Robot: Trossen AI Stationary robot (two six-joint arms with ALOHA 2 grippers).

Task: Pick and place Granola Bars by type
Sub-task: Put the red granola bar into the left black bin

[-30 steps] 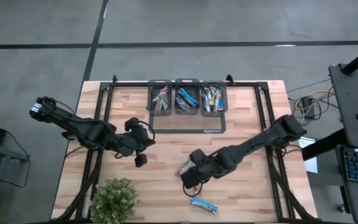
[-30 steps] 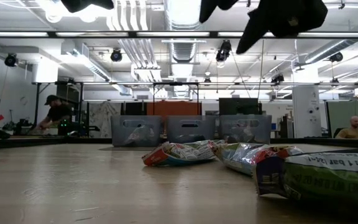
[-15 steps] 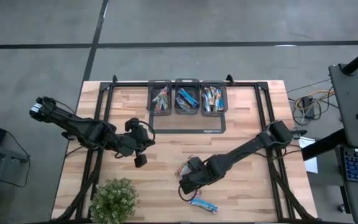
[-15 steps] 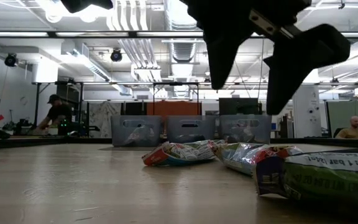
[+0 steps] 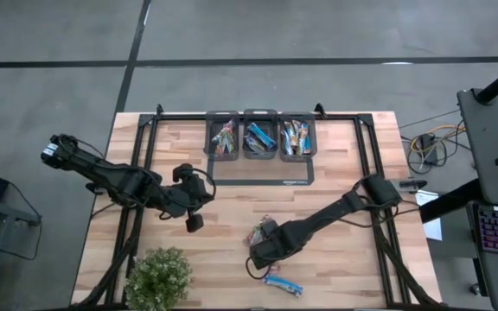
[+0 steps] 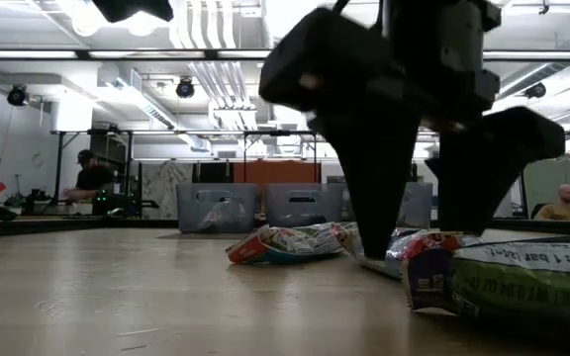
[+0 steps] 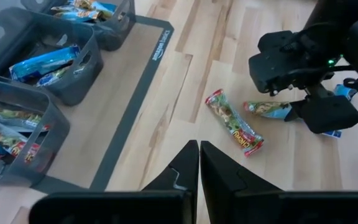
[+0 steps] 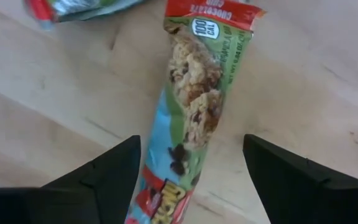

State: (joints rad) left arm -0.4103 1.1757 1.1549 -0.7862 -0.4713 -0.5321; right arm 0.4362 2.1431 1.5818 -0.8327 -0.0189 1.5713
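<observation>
My right gripper [image 5: 260, 253] [image 8: 191, 142] is open and low over the table. Its fingers stand on either side of a green, red and light-blue granola bar [image 8: 191, 124] [image 7: 269, 109] that lies flat on the wood, and they do not touch it. A second red-green bar [image 5: 262, 229] [image 7: 234, 121] lies just beyond it. A blue bar [image 5: 282, 283] lies nearer the near edge. My left gripper [image 5: 194, 223] [image 7: 199, 149] is shut and holds nothing, hovering left of the table's middle.
Three dark bins stand in a row on a mat at the far edge, each holding bars: multicoloured [image 5: 223, 138], blue [image 5: 260, 138] and orange-blue [image 5: 296, 138]. A leafy plant [image 5: 158, 275] sits at the near left corner. Bare wood lies between the two arms.
My right gripper has come down toward the table and a little toward the near left. In the low view its open fingers have dropped from the top of the picture to either side of the bar. The bars have not moved.
</observation>
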